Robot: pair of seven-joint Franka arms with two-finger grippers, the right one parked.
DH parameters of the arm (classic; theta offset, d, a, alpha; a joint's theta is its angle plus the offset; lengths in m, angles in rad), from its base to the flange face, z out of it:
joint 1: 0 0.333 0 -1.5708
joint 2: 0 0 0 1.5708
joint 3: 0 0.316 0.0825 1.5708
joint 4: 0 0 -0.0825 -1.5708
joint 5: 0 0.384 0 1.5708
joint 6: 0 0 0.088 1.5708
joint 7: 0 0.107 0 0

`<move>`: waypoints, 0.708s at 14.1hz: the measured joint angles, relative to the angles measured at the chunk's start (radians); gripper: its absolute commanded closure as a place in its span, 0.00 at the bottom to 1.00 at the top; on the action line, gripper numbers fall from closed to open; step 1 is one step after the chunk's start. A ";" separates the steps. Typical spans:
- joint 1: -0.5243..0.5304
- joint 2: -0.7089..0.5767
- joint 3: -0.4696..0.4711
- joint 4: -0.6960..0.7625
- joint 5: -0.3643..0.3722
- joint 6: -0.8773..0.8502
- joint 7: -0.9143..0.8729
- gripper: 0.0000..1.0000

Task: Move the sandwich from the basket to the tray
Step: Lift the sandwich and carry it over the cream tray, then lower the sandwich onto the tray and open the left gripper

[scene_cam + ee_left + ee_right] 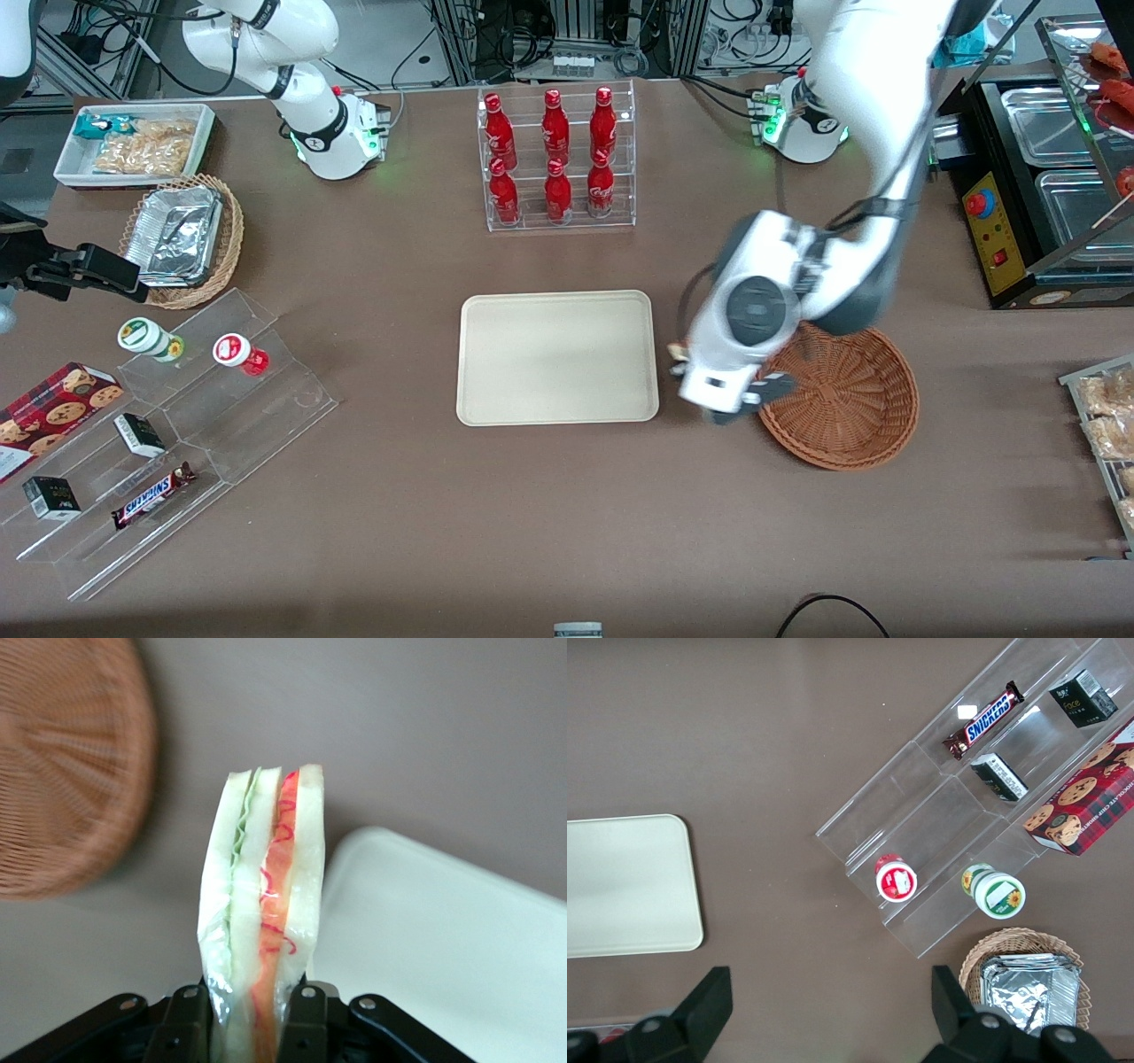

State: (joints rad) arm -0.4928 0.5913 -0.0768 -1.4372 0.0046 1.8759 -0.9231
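While the bulky white wrist of the working arm hides most of its load from the front camera, only a small pale sliver of the clear-wrapped triangular white-bread sandwich (262,904) shows there, just off the tray's edge. The wrist camera gives the full story: the black two-finger gripper (251,1023) is clamped on the wedge's lower end, its filling edge of green and red-orange layers facing the lens, and the tip of the wedge points away from the fingers (305,1014). The round, shallow, reddish-brown woven wicker basket (850,399) lies partly covered by the arm, and its visible inside holds nothing. The gripper hangs above bare table between that basket and the flat cream-beige rectangular plastic tray (557,358), near the tray's rim. Farther from the front camera than the tray stands a clear acrylic rack of red bottles (556,159). The forearm slants down from the working arm's end of the table, wrist bent toward the tray.
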 measured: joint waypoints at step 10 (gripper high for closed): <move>-0.222 0.271 -0.051 0.186 0.000 0.139 0.124 0.70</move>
State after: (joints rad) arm -0.7147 0.8623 -0.1276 -1.2513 0.0042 2.0144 -0.7987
